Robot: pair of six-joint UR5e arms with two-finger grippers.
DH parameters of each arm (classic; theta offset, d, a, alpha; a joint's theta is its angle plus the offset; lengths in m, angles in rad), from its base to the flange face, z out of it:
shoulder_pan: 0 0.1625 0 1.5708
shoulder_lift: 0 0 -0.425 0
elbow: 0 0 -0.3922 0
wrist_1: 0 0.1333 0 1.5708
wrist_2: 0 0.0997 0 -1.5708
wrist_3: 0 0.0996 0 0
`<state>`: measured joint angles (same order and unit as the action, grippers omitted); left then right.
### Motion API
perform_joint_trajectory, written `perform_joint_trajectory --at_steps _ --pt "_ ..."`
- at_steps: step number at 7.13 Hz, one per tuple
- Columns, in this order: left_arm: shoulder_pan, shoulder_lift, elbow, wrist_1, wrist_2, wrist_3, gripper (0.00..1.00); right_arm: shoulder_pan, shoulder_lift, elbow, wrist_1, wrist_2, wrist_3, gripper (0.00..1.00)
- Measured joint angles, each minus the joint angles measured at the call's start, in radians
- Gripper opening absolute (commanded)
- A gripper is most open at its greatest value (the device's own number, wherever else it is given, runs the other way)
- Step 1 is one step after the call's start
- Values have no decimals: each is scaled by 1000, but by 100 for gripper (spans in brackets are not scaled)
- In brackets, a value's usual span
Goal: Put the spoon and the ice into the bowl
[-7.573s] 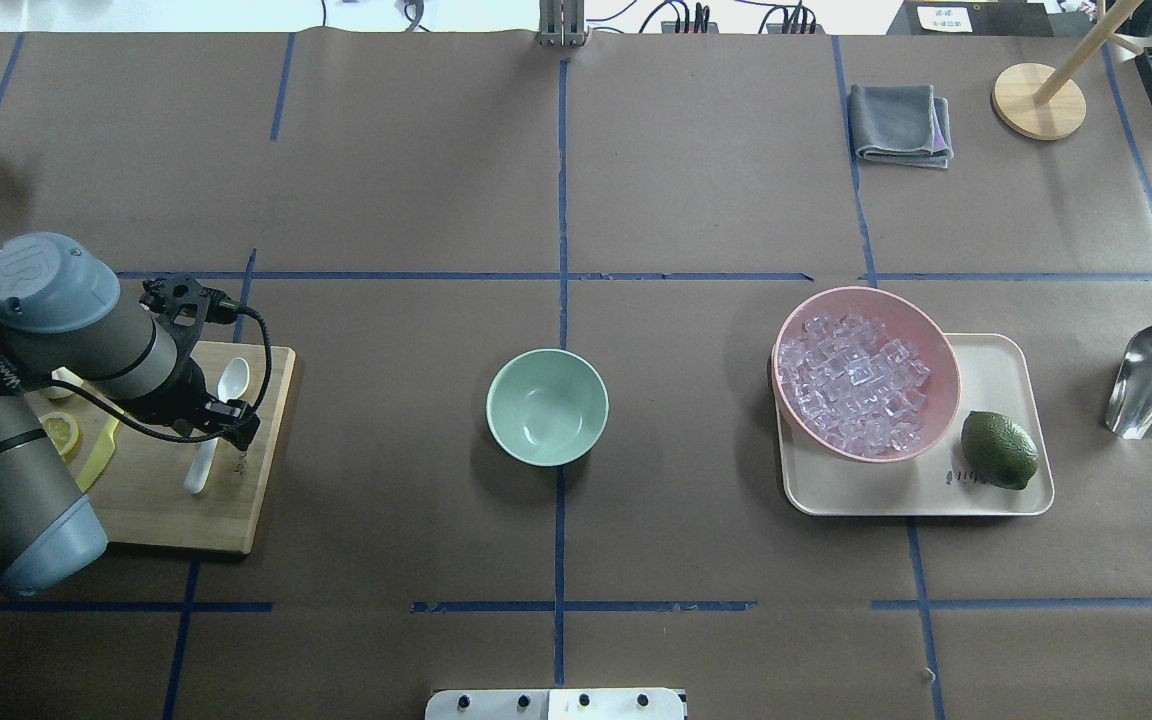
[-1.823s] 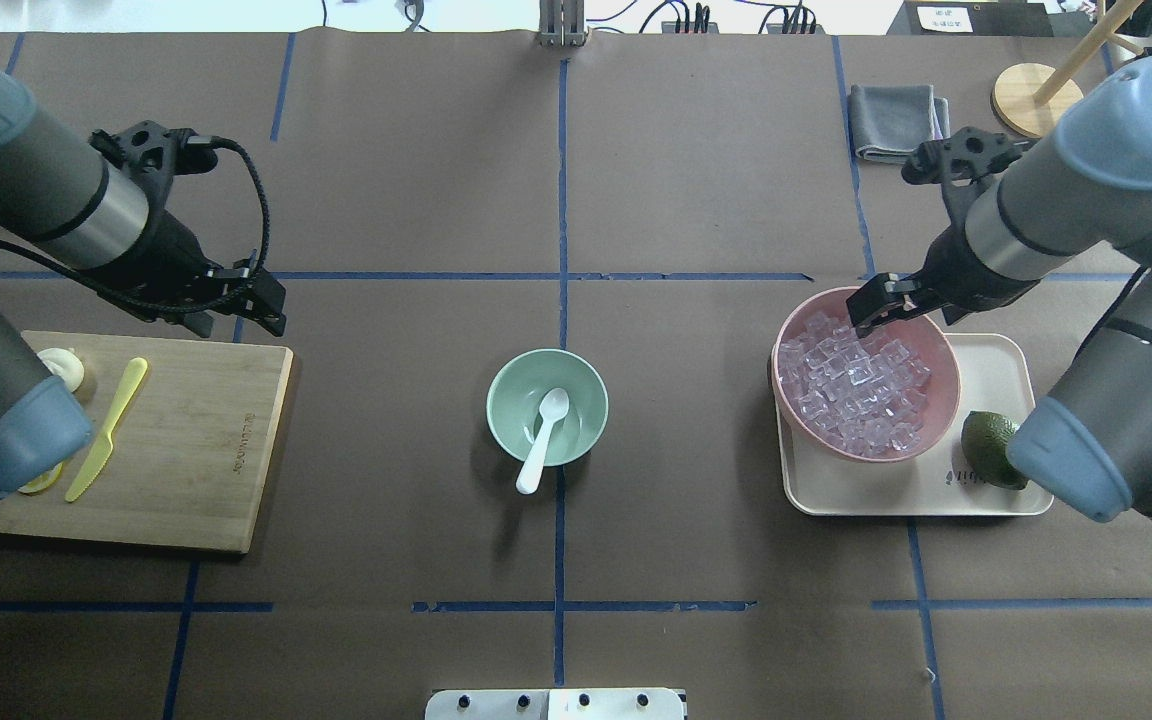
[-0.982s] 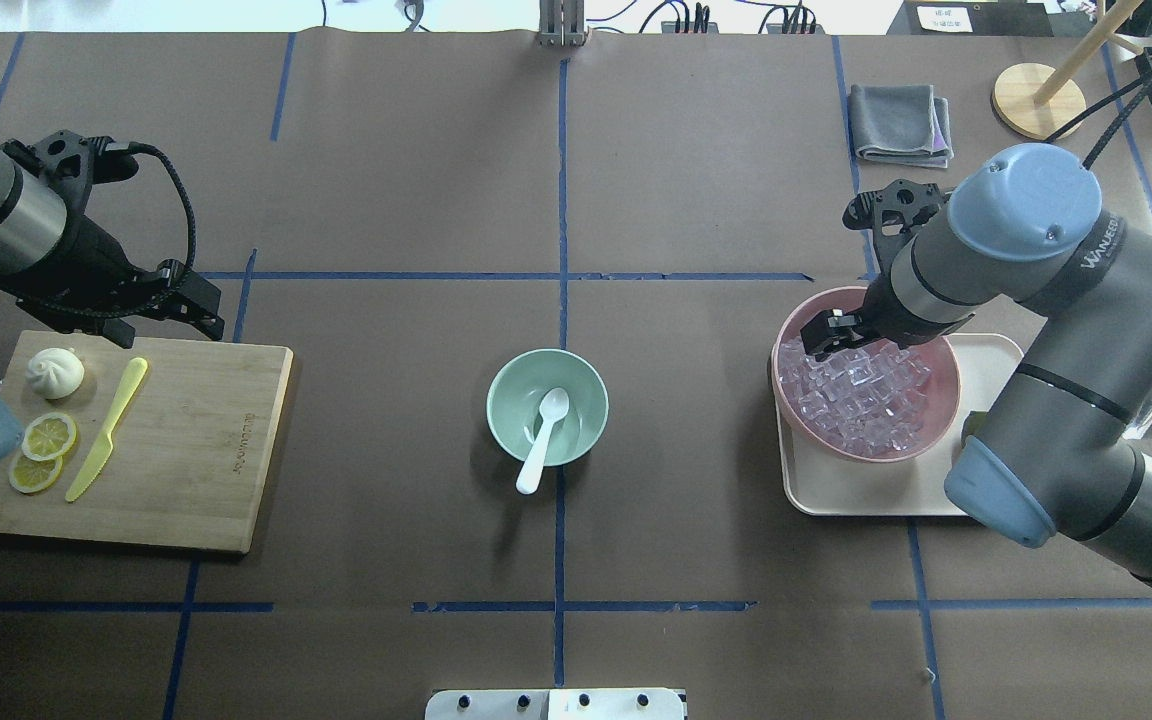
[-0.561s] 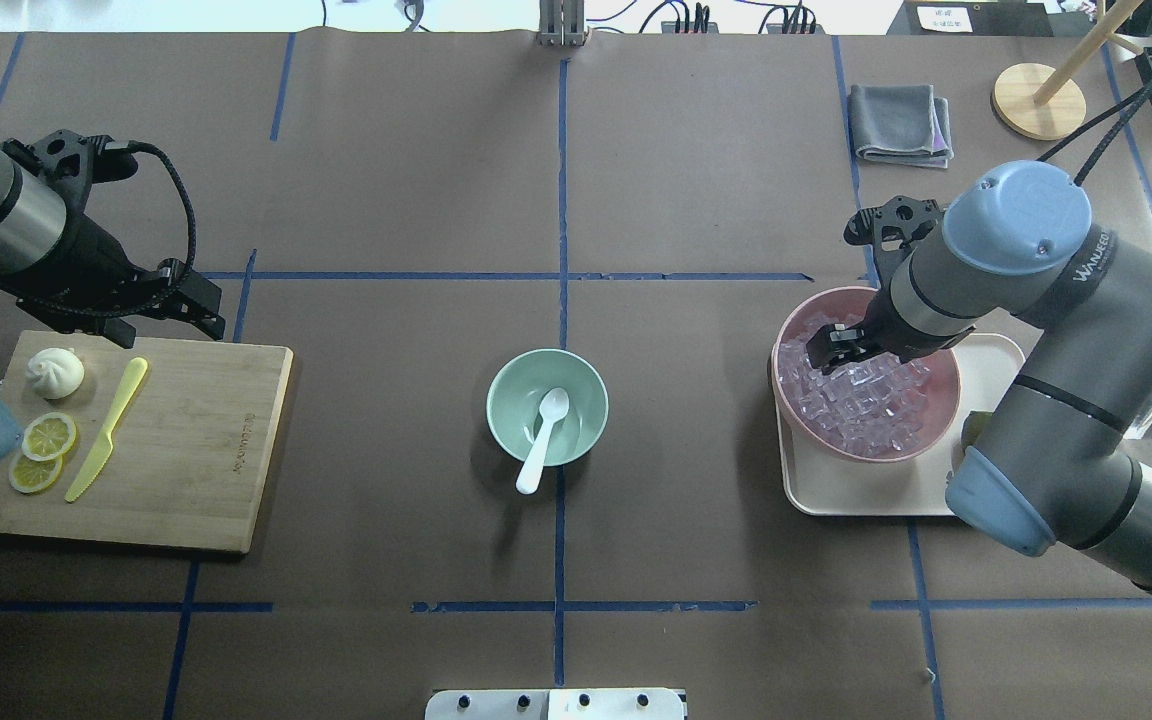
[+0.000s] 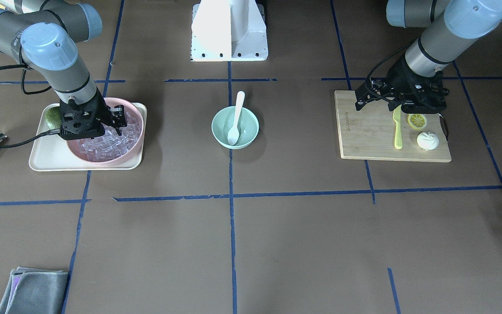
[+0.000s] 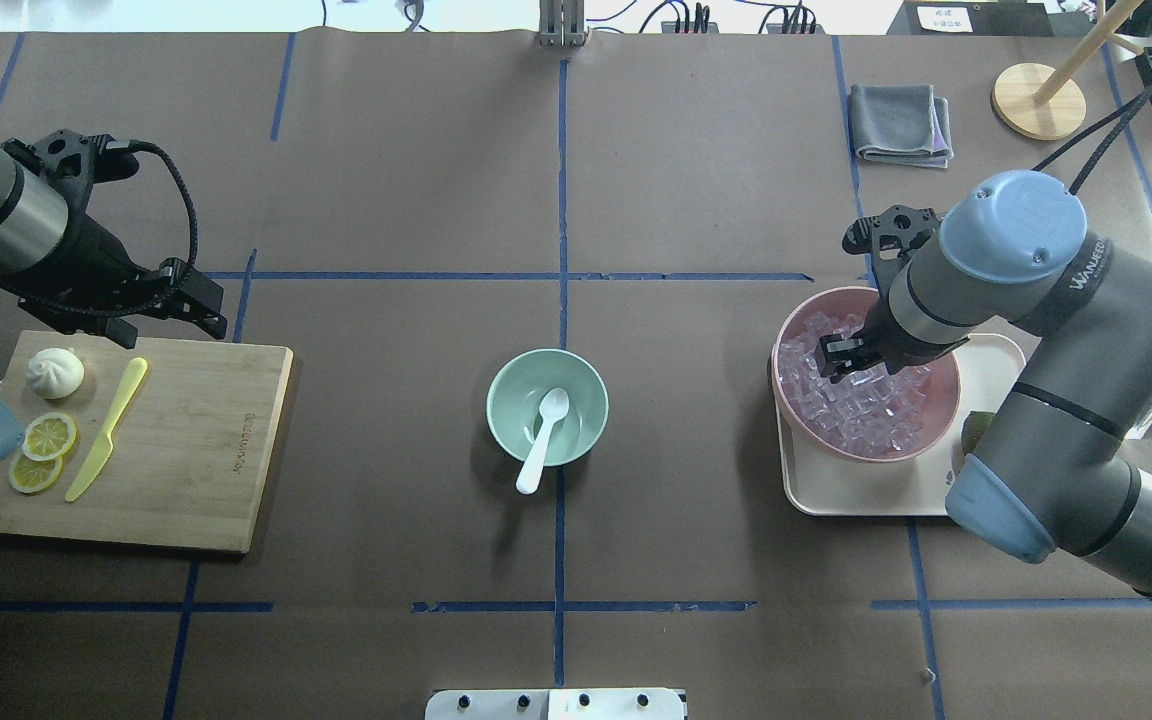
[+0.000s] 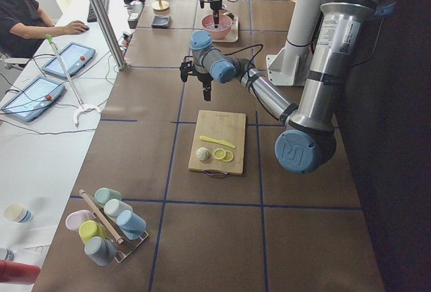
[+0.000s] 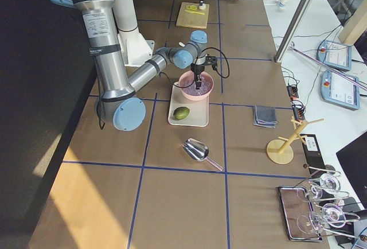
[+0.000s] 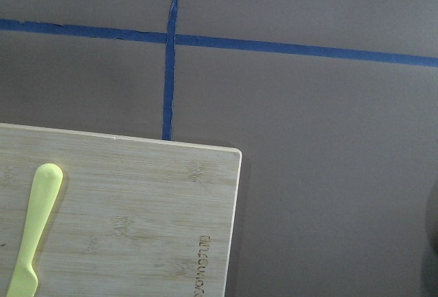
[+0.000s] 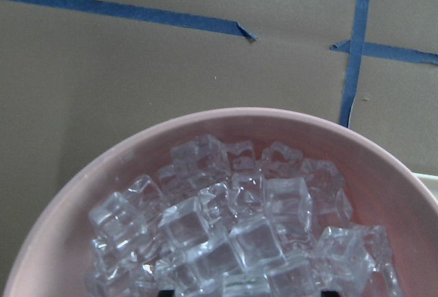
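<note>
The white spoon [image 6: 543, 440] lies in the mint-green bowl [image 6: 498, 400] at the table's middle, scoop inside and handle over the near rim. Both show in the front view too, the spoon [image 5: 236, 117] and the bowl [image 5: 251, 131]. The ice [image 6: 871, 415] fills the pink bowl [image 6: 944, 395] on the right. My right gripper [image 6: 841, 360] is down among the cubes [image 10: 226, 235]. Its fingertips [image 10: 161, 291] show wide apart at the wrist view's bottom edge, so it is open. My left gripper [image 6: 168, 325] hovers open and empty over the cutting board's far edge.
The cutting board [image 6: 206, 450] holds a yellow-green knife [image 6: 108, 430], lemon slices [image 6: 48, 436] and a white bun [image 6: 55, 372]. The pink bowl stands on a beige tray [image 6: 866, 495] beside a lime [image 5: 52, 117]. A metal scoop [image 8: 198, 150], grey cloth [image 6: 901, 122] and wooden stand [image 6: 1038, 100] lie at the right.
The spoon went from the cutting board into the green bowl. Over the last second my right gripper sank into the pink bowl's ice. My left arm rose earlier and is now still.
</note>
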<state>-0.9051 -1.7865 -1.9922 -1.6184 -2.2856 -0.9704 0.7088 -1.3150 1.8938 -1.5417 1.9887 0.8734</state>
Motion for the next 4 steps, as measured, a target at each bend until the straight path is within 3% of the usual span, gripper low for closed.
perform_joint_trajectory --at_steps 1,4 --pt "0 0 0 0 0 0 100 -1 0 0 0 1 0 0" --pt "-1 3 -5 -3 2 1 100 -1 4 15 0 9 0 0"
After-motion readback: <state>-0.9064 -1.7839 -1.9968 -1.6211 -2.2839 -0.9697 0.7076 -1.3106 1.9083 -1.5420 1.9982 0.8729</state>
